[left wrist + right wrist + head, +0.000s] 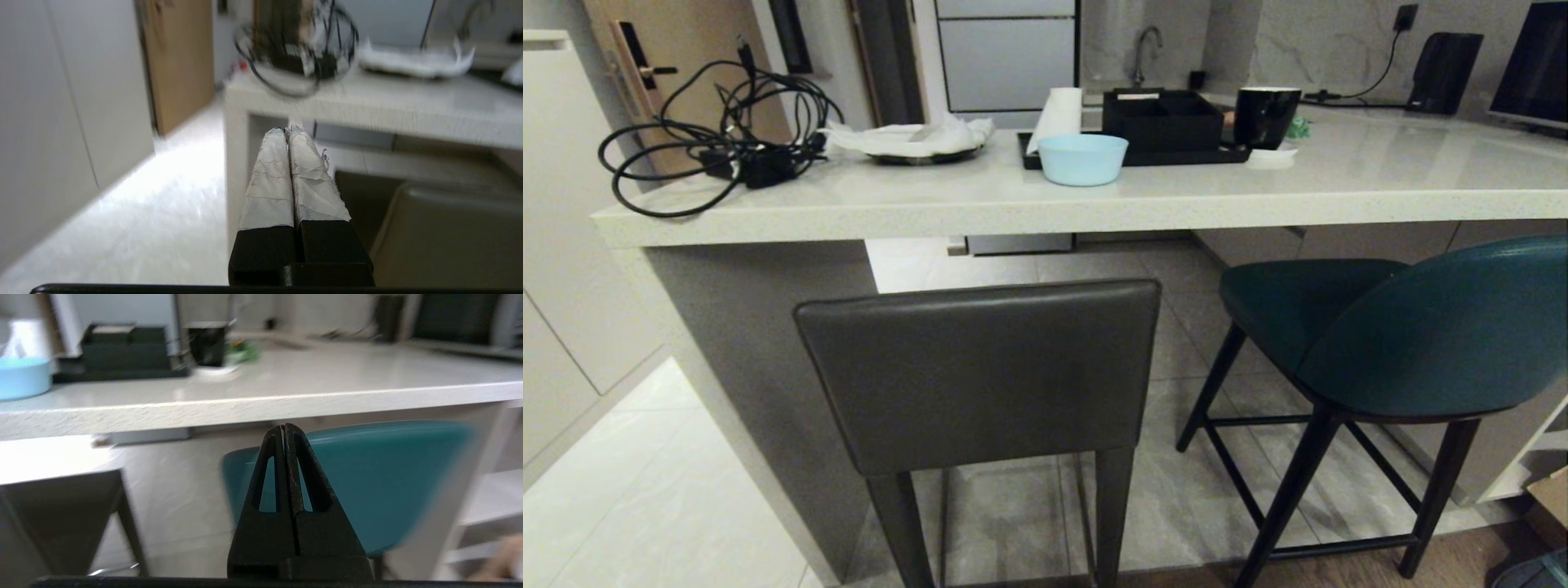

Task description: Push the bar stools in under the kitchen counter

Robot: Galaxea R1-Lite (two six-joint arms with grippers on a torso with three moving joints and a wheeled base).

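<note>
Before stools | left hand (287, 131) closed, empty | right hand (284, 428) closed, empty

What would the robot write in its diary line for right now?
left gripper: shut, empty | right gripper: shut, empty | grey stool, teal stool: untouched, backs outside kitchen counter

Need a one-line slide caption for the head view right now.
Grey stool and teal stool stand in front of the pale kitchen counter, not yet pushed under; no claw in view.
</note>
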